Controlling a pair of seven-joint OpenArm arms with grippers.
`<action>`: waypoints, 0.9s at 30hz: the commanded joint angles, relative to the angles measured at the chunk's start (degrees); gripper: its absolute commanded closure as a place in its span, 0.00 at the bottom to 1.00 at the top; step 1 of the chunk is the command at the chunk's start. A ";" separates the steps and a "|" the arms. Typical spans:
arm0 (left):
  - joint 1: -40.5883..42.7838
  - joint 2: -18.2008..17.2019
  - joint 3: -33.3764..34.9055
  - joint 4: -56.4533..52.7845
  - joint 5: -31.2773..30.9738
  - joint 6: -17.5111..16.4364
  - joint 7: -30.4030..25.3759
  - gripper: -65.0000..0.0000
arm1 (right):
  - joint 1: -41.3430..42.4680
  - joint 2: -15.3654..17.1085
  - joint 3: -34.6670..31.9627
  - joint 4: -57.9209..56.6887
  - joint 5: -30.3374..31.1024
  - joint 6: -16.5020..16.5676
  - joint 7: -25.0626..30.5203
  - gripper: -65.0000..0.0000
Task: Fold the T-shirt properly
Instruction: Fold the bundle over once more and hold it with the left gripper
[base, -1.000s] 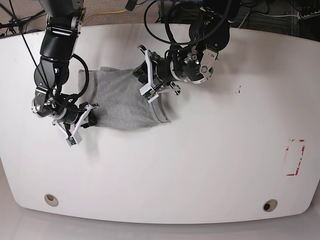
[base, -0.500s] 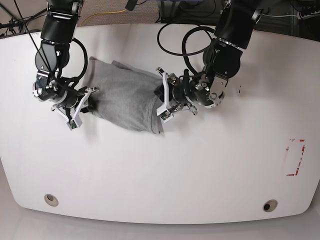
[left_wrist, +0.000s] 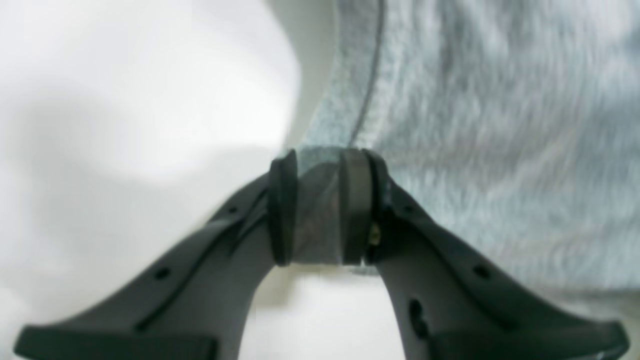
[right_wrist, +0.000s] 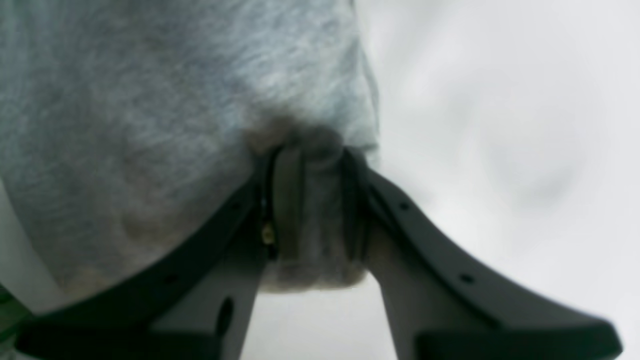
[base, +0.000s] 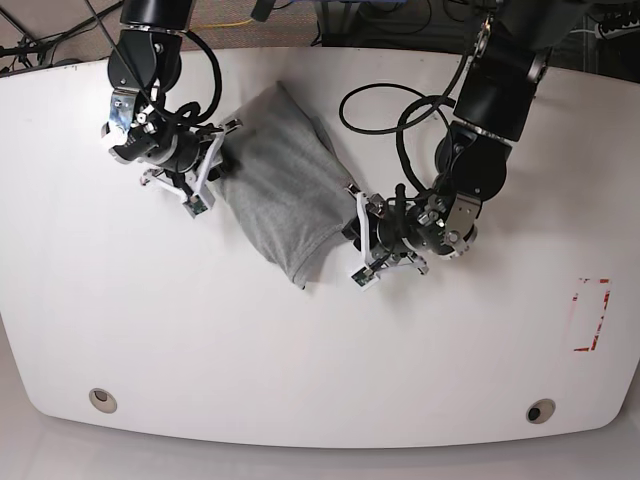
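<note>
No legible text, labels, brands or numbers anywhere. Only a red rectangular outline (base: 590, 315) marked on the white table (base: 300, 370).

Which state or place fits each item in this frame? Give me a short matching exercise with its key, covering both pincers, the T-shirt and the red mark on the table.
Items:
1. left pincer
2. right pincer
3. T-shirt
4. red mark

States or places:
A. stretched between the two arms over the white table
B. near the table's edge, far from the cloth
C. shut on a stitched hem edge
D. shut on a bunched wad of cloth

Pairs: 1-C, 2-D, 3-A, 4-B
</note>
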 joint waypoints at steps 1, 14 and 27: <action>-2.65 -0.53 -0.19 1.43 -0.72 -0.08 -0.82 0.81 | 0.32 -1.67 -5.16 1.23 0.76 0.32 0.54 0.81; -3.70 -0.44 -11.62 16.55 -0.72 -0.08 10.52 0.80 | 0.94 -10.46 -18.79 1.23 0.67 0.32 0.80 0.81; 12.21 3.60 -13.29 28.15 1.30 4.40 6.21 0.75 | 0.76 -7.73 -9.38 10.81 1.20 0.32 0.36 0.81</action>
